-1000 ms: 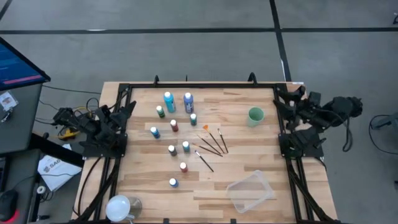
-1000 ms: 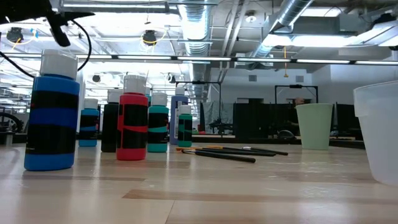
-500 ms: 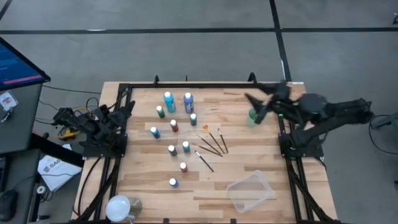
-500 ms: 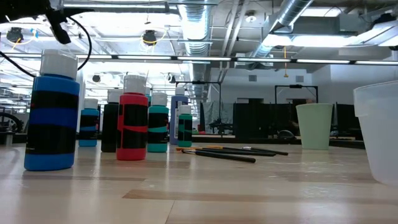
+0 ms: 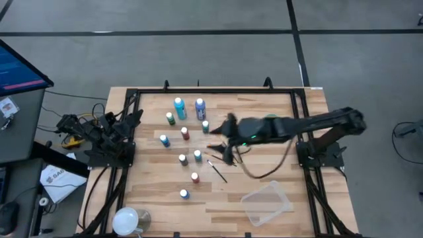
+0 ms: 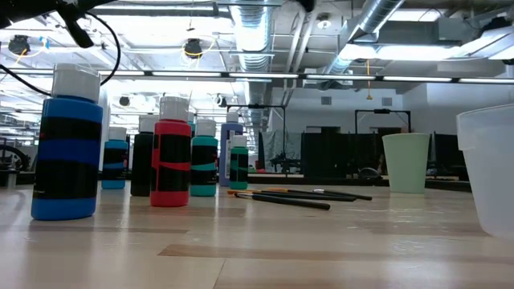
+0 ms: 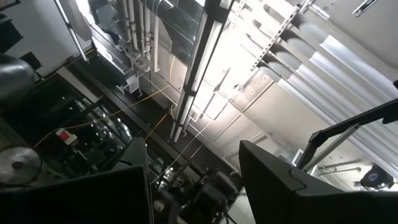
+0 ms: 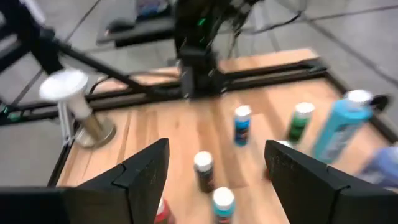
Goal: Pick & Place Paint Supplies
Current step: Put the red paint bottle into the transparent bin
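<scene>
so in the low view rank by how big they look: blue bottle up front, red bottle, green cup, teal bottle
1. blue bottle
2. red bottle
3. teal bottle and green cup: too alike to rank
The blue bottle stands nearest the camera, so true sizes stay unsure.

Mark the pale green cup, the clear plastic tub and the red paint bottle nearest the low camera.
pale green cup [image 6: 405, 163]: low view, middle of its wall.
clear plastic tub [image 5: 268, 203]: high view, its floor.
red paint bottle [image 6: 171, 163]: low view, its label.

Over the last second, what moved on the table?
The right arm swung out from its side over the table; its open right gripper now hangs above the paintbrushes, holding nothing. The left gripper stayed parked, open. Paint bottles, cup and tub unmoved.
</scene>
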`<control>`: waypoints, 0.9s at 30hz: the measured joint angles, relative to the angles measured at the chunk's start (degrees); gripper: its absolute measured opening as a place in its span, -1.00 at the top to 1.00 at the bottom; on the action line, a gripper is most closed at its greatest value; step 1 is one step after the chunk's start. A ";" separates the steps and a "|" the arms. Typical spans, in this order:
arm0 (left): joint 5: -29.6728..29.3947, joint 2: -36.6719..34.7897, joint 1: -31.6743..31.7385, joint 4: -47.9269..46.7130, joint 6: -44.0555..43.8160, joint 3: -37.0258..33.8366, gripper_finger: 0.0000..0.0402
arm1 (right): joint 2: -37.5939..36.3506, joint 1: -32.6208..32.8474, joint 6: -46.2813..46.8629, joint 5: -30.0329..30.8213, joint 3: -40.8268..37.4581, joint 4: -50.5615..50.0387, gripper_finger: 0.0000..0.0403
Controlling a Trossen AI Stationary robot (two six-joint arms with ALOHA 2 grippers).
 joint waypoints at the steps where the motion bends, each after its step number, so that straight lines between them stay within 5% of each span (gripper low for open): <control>1: 0.01 -0.01 0.00 0.00 0.03 0.00 0.34 | 2.09 0.02 0.00 -1.01 0.98 -0.03 -0.29; 10: -0.02 -0.01 0.00 -0.30 0.15 0.00 0.34 | 16.49 2.68 -1.79 -9.63 7.53 0.05 -0.29; 27: -0.07 0.01 0.00 -0.73 0.20 0.00 0.34 | 31.56 4.50 -2.52 -9.99 13.09 -1.02 -0.29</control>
